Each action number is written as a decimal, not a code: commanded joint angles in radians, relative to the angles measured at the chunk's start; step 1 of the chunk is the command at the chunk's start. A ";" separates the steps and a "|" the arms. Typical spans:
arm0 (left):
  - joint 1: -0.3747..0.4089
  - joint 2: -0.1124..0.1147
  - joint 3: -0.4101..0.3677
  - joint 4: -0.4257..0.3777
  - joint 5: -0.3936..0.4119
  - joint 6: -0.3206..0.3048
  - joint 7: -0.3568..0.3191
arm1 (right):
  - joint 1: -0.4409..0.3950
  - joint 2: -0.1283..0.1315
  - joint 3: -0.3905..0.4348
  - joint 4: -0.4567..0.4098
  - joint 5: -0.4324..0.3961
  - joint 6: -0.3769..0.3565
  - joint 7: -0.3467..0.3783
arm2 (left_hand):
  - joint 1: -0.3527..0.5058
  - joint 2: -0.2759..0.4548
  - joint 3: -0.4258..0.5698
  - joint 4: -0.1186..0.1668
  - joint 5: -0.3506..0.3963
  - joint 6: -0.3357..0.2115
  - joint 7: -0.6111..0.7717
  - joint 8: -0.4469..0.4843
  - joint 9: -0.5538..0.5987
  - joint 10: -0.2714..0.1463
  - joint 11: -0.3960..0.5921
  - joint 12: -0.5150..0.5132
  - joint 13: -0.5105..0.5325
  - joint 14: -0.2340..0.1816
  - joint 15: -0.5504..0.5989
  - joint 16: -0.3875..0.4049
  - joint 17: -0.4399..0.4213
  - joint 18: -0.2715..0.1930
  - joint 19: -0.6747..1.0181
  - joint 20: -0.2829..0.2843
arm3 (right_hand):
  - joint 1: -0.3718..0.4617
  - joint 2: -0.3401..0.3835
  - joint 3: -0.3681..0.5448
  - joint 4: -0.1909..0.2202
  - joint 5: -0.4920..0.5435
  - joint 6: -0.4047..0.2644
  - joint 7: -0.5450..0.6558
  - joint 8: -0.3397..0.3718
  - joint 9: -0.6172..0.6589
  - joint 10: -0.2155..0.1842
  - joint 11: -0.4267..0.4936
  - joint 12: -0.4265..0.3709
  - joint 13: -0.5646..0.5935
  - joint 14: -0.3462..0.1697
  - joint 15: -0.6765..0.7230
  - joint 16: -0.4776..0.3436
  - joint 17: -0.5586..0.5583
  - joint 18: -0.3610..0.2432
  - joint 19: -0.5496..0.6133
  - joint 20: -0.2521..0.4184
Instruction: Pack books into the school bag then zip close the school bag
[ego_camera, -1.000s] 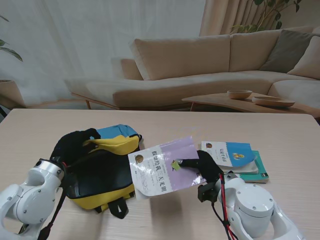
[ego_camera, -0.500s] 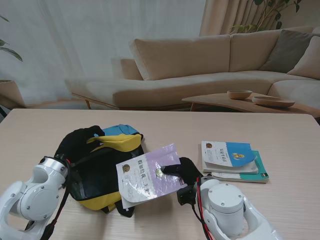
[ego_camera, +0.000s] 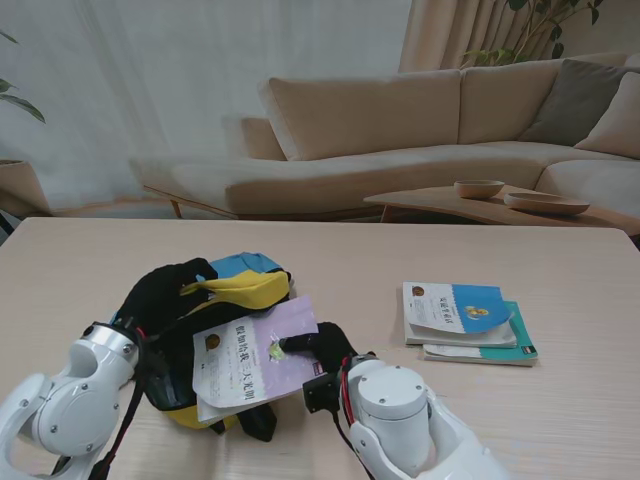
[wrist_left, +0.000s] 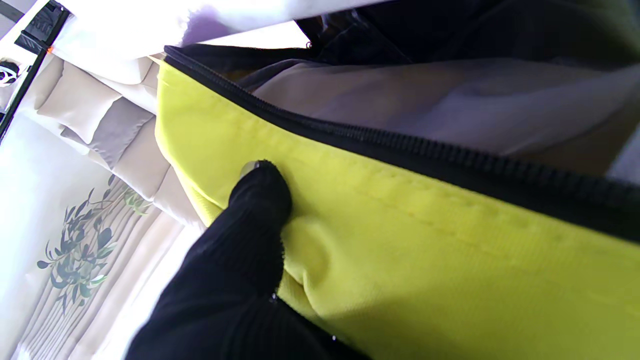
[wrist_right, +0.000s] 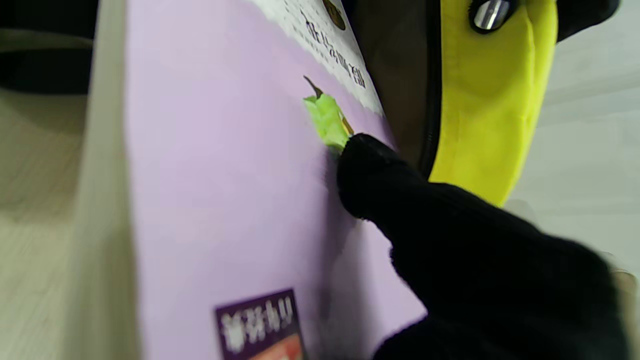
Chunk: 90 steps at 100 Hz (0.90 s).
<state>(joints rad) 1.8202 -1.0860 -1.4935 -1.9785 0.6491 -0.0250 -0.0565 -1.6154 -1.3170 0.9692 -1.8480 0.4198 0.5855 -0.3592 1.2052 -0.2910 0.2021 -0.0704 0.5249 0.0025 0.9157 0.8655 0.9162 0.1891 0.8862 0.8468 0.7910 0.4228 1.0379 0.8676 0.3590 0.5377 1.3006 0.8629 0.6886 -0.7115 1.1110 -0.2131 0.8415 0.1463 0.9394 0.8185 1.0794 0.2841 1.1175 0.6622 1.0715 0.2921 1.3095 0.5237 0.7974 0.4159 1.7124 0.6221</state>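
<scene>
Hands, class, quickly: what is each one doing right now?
Left hand: shut on the school bag's yellow opening edge.
Right hand: shut on the purple book.

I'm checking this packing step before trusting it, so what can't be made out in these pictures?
- Stand view: the purple book covers the school bag opening, hiding how far it is in.
- Stand view: the right hand fingers under the book are hidden.
- Left wrist view: the left hand is cut off by the edge.
- Right wrist view: cover print is blurred.

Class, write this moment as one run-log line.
phase: inserting book | left hand: grips yellow-and-black school bag rim | right hand: holds lilac paperback book at opening | blue books: on table
</scene>
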 joint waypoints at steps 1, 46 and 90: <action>0.015 -0.009 0.000 -0.033 -0.002 -0.003 -0.013 | 0.013 -0.040 -0.020 0.005 0.017 0.006 -0.002 | 0.086 0.089 0.001 -0.002 0.004 -0.041 0.162 0.089 0.056 -0.010 0.060 0.019 0.005 0.031 0.037 0.020 -0.012 0.047 0.039 0.031 | 0.155 0.108 0.073 0.086 0.041 -0.181 0.202 0.056 -0.006 0.032 0.030 -0.006 0.060 0.031 0.043 0.005 0.013 -0.002 0.072 0.012; 0.037 -0.006 -0.002 -0.056 -0.018 -0.005 -0.033 | 0.126 -0.141 -0.097 0.143 0.114 0.046 -0.170 | 0.086 0.098 -0.004 -0.001 0.004 -0.047 0.157 0.102 0.040 -0.014 0.053 0.023 -0.020 0.032 0.024 0.023 -0.036 0.037 0.025 0.030 | 0.158 0.117 0.066 0.078 0.026 -0.181 0.214 0.044 -0.018 0.029 0.030 -0.015 0.048 0.030 0.032 0.003 0.002 -0.005 0.066 0.012; 0.028 -0.001 0.015 -0.064 -0.030 0.006 -0.066 | 0.218 -0.214 -0.152 0.267 0.150 0.051 -0.263 | 0.086 0.101 -0.005 0.001 0.008 -0.050 0.151 0.112 0.039 -0.016 0.049 0.025 -0.024 0.031 0.019 0.027 -0.043 0.033 0.021 0.029 | 0.171 0.116 0.043 0.019 -0.016 -0.171 0.204 -0.069 -0.046 0.028 -0.049 -0.099 0.000 0.045 -0.099 -0.028 -0.040 0.002 -0.021 -0.011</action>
<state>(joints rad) 1.8473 -1.0838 -1.4819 -2.0233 0.6259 -0.0228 -0.1007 -1.4061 -1.5016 0.8274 -1.5820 0.5703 0.6356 -0.6317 1.2053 -0.2910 0.2012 -0.0704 0.5249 0.0031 0.9161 0.8795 0.9166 0.1893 0.8881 0.8508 0.7778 0.4238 1.0380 0.8779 0.3325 0.5379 1.3006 0.8720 0.7064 -0.6871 1.0894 -0.2142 0.8018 0.1596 0.9651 0.7682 1.0511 0.2867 1.0880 0.5904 1.0671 0.3027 1.2450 0.5173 0.7608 0.4217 1.7008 0.6207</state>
